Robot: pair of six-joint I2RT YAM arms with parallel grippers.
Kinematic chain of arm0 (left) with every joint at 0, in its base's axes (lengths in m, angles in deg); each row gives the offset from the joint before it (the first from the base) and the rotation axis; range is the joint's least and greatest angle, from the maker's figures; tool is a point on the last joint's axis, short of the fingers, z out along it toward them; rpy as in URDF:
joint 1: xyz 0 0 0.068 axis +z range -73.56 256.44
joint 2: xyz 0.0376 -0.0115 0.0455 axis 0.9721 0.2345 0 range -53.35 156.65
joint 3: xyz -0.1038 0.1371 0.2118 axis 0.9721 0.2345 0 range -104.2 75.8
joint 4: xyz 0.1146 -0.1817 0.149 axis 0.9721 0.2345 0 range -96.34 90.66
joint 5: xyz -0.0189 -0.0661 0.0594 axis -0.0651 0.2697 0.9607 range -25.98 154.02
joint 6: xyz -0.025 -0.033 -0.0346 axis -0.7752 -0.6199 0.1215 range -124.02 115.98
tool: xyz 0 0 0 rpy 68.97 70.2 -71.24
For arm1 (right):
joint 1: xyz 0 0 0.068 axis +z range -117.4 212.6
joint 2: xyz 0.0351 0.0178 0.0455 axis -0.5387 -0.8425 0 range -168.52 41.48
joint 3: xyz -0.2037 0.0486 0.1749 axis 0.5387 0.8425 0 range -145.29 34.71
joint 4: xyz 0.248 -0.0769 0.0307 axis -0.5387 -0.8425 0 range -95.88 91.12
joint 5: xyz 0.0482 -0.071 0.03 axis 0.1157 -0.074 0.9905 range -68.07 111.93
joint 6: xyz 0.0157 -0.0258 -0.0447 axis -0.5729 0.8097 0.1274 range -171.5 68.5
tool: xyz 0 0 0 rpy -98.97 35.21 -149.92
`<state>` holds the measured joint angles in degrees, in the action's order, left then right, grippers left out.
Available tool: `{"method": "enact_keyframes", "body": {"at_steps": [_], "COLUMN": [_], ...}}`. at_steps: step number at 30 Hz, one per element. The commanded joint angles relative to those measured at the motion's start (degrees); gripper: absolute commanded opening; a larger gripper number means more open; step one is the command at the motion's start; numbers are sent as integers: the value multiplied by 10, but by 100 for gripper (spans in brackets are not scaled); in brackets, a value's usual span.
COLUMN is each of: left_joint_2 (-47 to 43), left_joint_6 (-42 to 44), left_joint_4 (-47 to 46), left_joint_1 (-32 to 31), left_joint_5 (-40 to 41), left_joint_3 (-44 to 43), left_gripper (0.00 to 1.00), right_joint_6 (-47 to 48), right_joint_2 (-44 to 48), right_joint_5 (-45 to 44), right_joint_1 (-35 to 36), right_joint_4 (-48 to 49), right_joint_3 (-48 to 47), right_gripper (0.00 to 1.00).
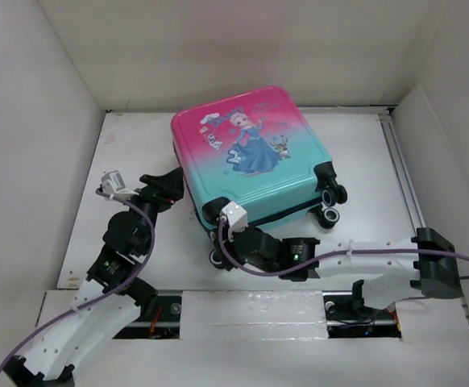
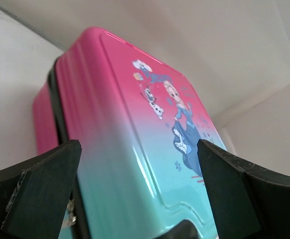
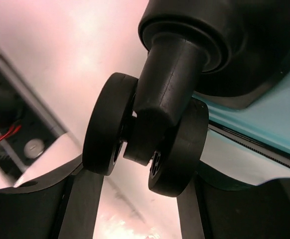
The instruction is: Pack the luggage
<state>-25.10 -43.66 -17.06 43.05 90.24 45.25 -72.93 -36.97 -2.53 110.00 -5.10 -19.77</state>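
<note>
I have the luggage [image 1: 251, 153] lying flat and shut on the white surface [image 1: 122, 169], princess print facing up. It sits toward the middle of the far edge and is turned at an angle. Its pink end points at the far left corner, and its teal end with the black wheels [image 1: 329, 208] faces the near right.

My left hand [image 1: 172, 187] is right at the luggage's left side, where the pink fades into teal. In the left wrist view its two black fingers [image 2: 40, 189] are spread wide, with the shell [image 2: 135, 149] filling the space ahead of them. The black zipper seam [image 2: 60, 114] runs down the edge closest to the left finger. I can't see either pad touching the shell.

My right hand [image 1: 228, 230] is at the near corner of the teal end, low against the side of the case. In the right wrist view a twin caster [image 3: 145, 139] hangs from its black housing just above the fingers [image 3: 82, 199]. One finger shows on each side beneath it. The left wheel overlaps the left finger. That hand is most likely pinching the caster.

A purple cable [image 1: 379, 256] loops along the right arm.
</note>
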Motion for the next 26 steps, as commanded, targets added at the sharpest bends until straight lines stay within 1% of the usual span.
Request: {"method": "enact_keyframes", "body": {"at_steps": [1,2,3,4,6,7,9,12,13,14,17,18,22,23,26], "left_joint_2": [-25,-36,-42,-48,-64,-70,-79,-92,-92,-97,-97,-97,-114,-114,-114], "left_joint_6": [-13,-13,-8,-8,-8,-8,-8,-3,3,4,4,4,10,10,10], "left_joint_4": [63,75,91,91,97,98,98,98,98,92,98,98,111,111,117], "left_joint_1": [-2,-2,-2,-2,-2,-2,-2,-2,-2,-2,-2,-2,-2,-2,-2], "left_joint_5": [-19,-26,-26,-31,-38,-44,-56,-72,-78,-78,-99,-99,-119,-119,-119], "left_joint_3": [-42,-50,-50,-56,-56,-56,-51,-51,-51,-51,-51,-51,-31,-26,-21], "left_gripper": [99,99,99,99,99,99,99,99,99,99,99,99,99,99,99], "right_joint_6": [34,34,34,34,34,34,39,46,46,46,46,46,7,-1,-22], "right_joint_2": [16,16,16,16,23,37,58,114,131,168,218,248,310,321,361], "right_joint_5": [72,72,61,52,40,29,16,-12,-21,-34,-81,-91,-121,-127,-135], "right_joint_1": [53,61,67,67,67,67,67,67,67,67,67,67,67,67,67], "right_joint_4": [119,119,119,111,92,82,47,8,8,2,-23,-40,-88,-88,-105], "right_joint_3": [-75,-82,-82,-90,-98,-103,-108,-108,-94,-85,-50,-41,7,29,54], "right_gripper": [7,17,47,66,98,100,100,100,100,100,100,100,100,100,100]}}
